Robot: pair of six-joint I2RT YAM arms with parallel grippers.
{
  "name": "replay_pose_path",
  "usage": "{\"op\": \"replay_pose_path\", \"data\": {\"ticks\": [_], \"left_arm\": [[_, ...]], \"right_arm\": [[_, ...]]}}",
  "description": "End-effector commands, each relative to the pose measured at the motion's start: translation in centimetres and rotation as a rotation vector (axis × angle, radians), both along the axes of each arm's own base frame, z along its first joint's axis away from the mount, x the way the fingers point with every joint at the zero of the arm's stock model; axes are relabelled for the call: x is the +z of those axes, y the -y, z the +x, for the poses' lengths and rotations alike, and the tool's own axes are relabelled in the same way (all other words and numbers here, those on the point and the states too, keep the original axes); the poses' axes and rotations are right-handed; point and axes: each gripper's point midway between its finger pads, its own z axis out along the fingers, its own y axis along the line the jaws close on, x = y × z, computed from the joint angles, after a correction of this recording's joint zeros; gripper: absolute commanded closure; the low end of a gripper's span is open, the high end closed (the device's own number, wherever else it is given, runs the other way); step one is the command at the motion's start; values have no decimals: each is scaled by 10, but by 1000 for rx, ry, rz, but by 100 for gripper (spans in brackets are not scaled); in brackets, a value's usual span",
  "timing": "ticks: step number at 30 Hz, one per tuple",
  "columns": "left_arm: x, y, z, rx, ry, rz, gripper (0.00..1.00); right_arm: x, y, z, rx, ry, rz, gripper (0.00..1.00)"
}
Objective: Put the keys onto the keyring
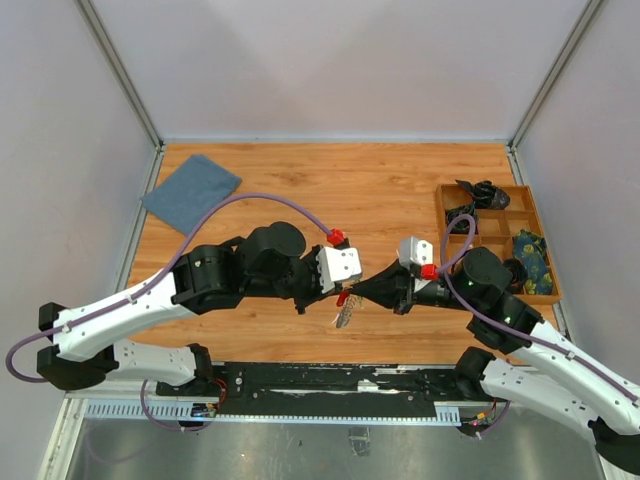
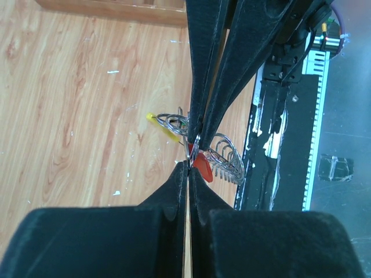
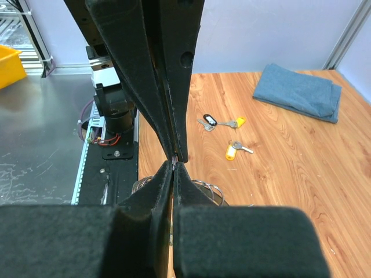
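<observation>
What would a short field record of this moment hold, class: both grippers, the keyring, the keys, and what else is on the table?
left gripper: shut
right gripper: shut, tip to tip with the left
keyring: at the meeting tips, silver wire loops fanned
red key: beside the left gripper's tip
loose keys: three on the table, two yellow, one black
blue cloth: far left corner
wooden tray: right side

White shells point(image 1: 120, 310) and black joints point(image 1: 270, 255) are seen on both arms — purple cables point(image 1: 270, 198) are looped alongside, tipped by red connectors point(image 1: 336, 237).
</observation>
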Motion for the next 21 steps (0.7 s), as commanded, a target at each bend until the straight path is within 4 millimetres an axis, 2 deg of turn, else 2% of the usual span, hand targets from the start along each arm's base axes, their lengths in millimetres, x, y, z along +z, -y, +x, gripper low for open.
{"op": "replay_pose_path", "data": {"ticks": [1,8,18,21], "left_arm": [[11,1,0,12,16,-56,99],[21,3,0,31,11,-120,99],[47,13,-1,19,25,-241,98],[54,14,0,22,34,-279,95]], "right_arm": [[43,3,-9,13,59,138,100],[54,4,-3,-25,44,224,100],[60,5,12,-101,7,322,100],[64,7,14,-117,-4,366,100]]}}
